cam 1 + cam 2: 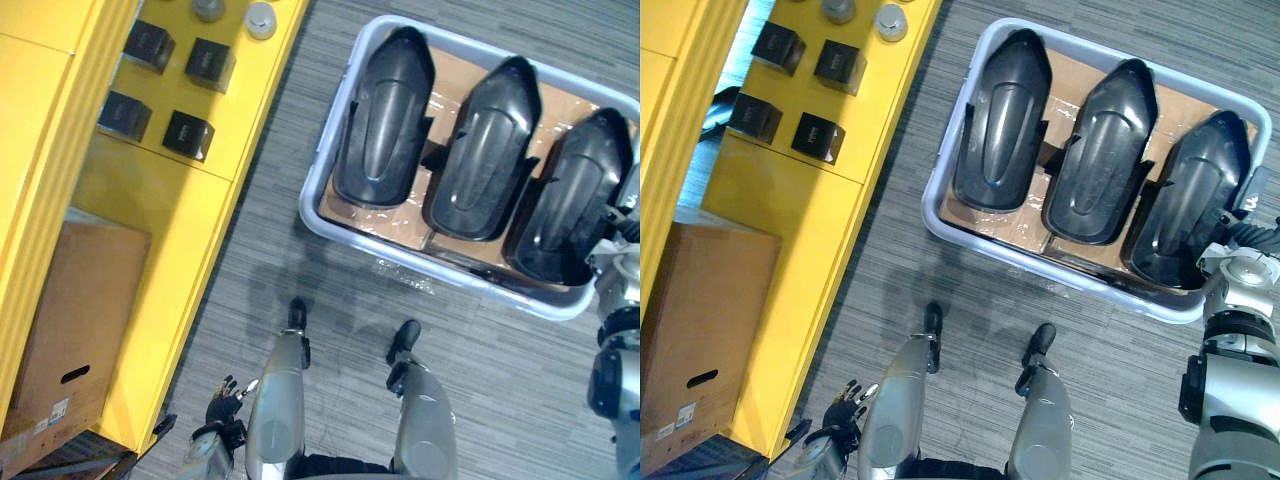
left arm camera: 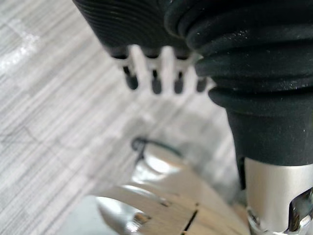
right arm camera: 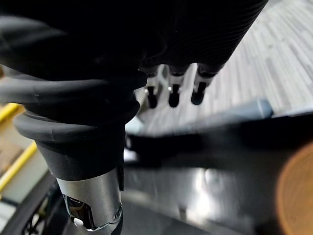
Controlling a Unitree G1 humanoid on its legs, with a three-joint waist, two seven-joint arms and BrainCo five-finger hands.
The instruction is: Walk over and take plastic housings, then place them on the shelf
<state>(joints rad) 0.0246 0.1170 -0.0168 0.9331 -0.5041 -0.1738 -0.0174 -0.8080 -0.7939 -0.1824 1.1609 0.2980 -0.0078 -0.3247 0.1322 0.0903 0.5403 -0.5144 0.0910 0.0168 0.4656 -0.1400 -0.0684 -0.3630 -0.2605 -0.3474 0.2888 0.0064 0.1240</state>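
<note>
Three dark plastic housings lie side by side in a pale bin (image 1: 318, 222) on the carpet: a left one (image 1: 385, 115), a middle one (image 1: 485, 150) and a right one (image 1: 575, 195). My right hand (image 1: 1243, 238) hangs at the near end of the right housing (image 3: 220, 147), and its fingers (image 3: 171, 95) are straight just above the dark shell, holding nothing. Low beside the yellow shelf (image 1: 190, 200) hangs my left hand (image 1: 225, 405) with relaxed fingers (image 2: 154, 83) over bare carpet.
The shelf runs along the left and carries several small black boxes (image 1: 188, 135) and two round grey caps (image 1: 260, 20). A cardboard box (image 1: 75, 320) sits on its lower level. Grey carpet lies between the shelf and the bin.
</note>
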